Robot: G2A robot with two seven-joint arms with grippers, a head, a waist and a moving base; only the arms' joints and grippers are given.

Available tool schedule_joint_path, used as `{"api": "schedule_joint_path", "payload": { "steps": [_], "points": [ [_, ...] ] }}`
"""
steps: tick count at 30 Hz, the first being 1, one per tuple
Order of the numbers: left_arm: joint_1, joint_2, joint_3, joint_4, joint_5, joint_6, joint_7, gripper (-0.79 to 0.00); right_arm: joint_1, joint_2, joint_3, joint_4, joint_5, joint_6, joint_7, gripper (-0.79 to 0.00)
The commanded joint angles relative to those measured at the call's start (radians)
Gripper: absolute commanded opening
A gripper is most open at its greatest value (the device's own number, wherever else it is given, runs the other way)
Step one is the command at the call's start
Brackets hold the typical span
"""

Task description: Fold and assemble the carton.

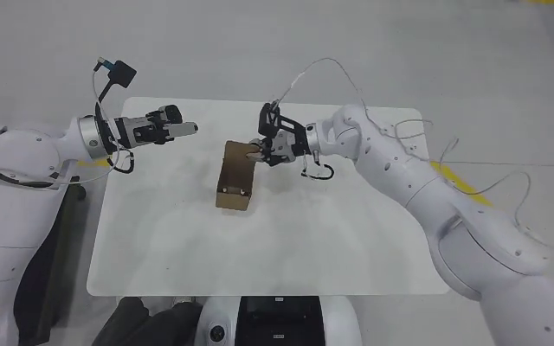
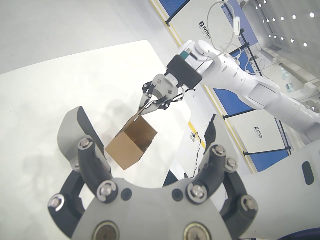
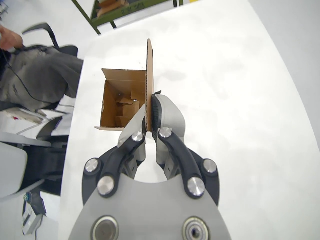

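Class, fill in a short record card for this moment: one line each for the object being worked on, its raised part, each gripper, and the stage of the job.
object: carton, brown, held above the white table, top open
raised part: one flap, standing upright at the carton's edge
right gripper: shut on the flap
left gripper: open, holding nothing, off to one side and apart from the carton
stage: top not yet folded shut

Arms (image 1: 407,177): we see smooth white shells | wrists (image 1: 336,134): we note black boxes (image 2: 183,72), loose white cables (image 2: 219,2) | right gripper (image 3: 149,111): grey fingers (image 3: 172,118), black ribbed pads (image 3: 155,111), black links (image 3: 176,147), silver screws (image 3: 195,183).
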Motion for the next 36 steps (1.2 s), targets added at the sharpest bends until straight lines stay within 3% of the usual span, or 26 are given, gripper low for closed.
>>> {"api": "schedule_joint_path", "payload": {
  "steps": [1,7,13,20,27,36],
  "points": [
    [0.0,0.0,0.0,0.0,0.0,0.0,0.0,0.0,-0.019,0.017,0.03,-0.018,0.092,0.0,-0.006,-0.785],
    [0.0,0.0,0.0,0.0,0.0,0.0,0.0,0.0,-0.12,0.075,0.131,-0.091,0.319,0.03,-0.001,-0.785],
    [0.0,0.0,0.0,0.0,0.0,0.0,0.0,0.0,-0.293,0.142,0.236,-0.25,0.52,0.189,0.029,-0.785],
    [0.025,-0.003,-0.002,-0.017,0.047,-0.021,0.033,0.0,-0.491,0.218,0.376,-0.458,0.599,0.337,0.067,-0.785],
    [0.032,-0.008,0.013,-0.025,0.092,-0.111,0.026,0.0,-0.491,0.218,0.376,-0.458,0.599,0.337,0.067,-0.785],
    [0.032,-0.008,0.013,-0.025,0.092,-0.111,0.026,0.0,-0.495,0.218,0.377,-0.459,0.603,0.342,0.063,-0.785]
  ]
}}
